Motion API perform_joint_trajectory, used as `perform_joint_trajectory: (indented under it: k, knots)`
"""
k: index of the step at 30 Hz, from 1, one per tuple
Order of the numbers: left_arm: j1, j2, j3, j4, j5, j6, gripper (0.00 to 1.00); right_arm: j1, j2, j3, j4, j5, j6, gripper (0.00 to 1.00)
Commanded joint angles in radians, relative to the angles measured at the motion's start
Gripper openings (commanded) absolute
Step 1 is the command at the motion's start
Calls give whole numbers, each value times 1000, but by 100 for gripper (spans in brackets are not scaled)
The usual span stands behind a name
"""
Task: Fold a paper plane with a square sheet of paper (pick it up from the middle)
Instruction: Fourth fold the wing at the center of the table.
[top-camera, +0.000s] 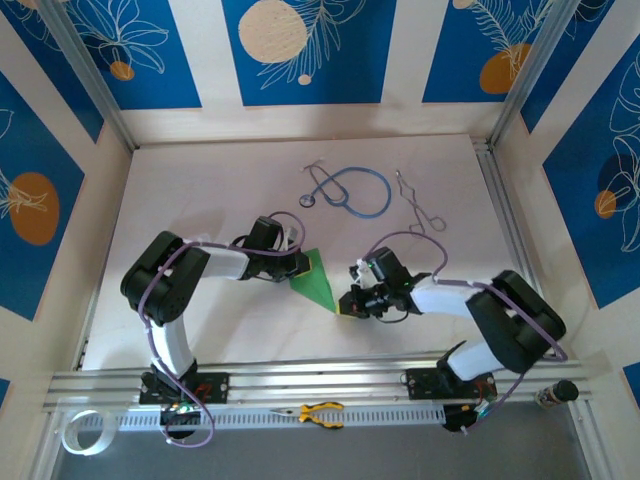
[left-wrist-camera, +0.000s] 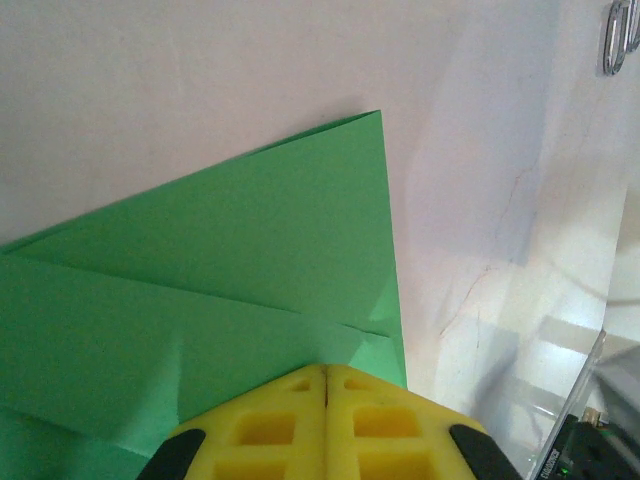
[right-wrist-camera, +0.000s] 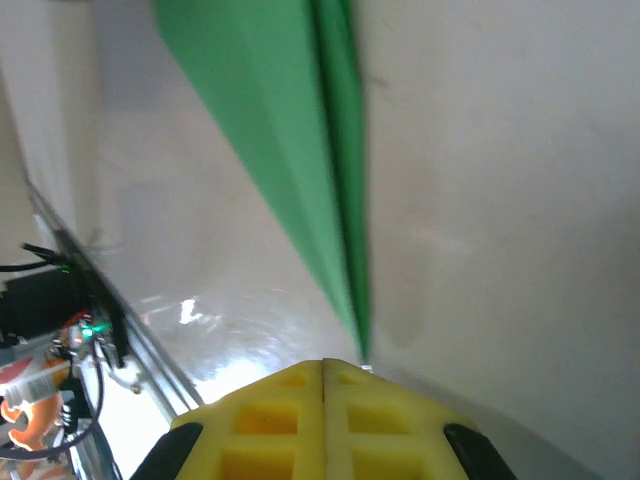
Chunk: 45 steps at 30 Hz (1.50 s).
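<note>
The bright green sheet of paper (top-camera: 316, 280) lies on the table's middle, folded into a pointed wedge with layered creases, in the shape of a paper plane. My left gripper (top-camera: 298, 272) is shut, and its yellow fingertips rest on the wedge's wide end. In the left wrist view the paper (left-wrist-camera: 230, 270) spreads ahead of the left gripper (left-wrist-camera: 326, 372). My right gripper (top-camera: 345, 308) is shut at the wedge's sharp near tip. In the right wrist view the narrow paper (right-wrist-camera: 290, 130) runs down to the right gripper (right-wrist-camera: 323, 365). I see no paper between either pair of jaws.
A blue stethoscope (top-camera: 350, 190) and thin metal forceps (top-camera: 418, 205) lie at the back of the table. Yellow-handled pliers (top-camera: 315, 413) sit on the near rail between the arm bases. A tape roll (top-camera: 82, 432) lies at the near left.
</note>
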Motion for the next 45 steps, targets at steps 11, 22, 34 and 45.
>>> perform_joint_trajectory:
  k: [11,22,34,45]
  knots:
    - [7,3,-37,-41,-47,-15,2,21,157,252,-83,12,3,1]
    - [6,9,-33,-31,-37,-19,3,43,334,322,-48,59,50,0]
    - [-6,-95,21,-41,5,15,6,39,365,196,-6,86,85,0]
    - [-52,-89,-53,19,36,-69,4,30,376,220,-27,86,76,0]
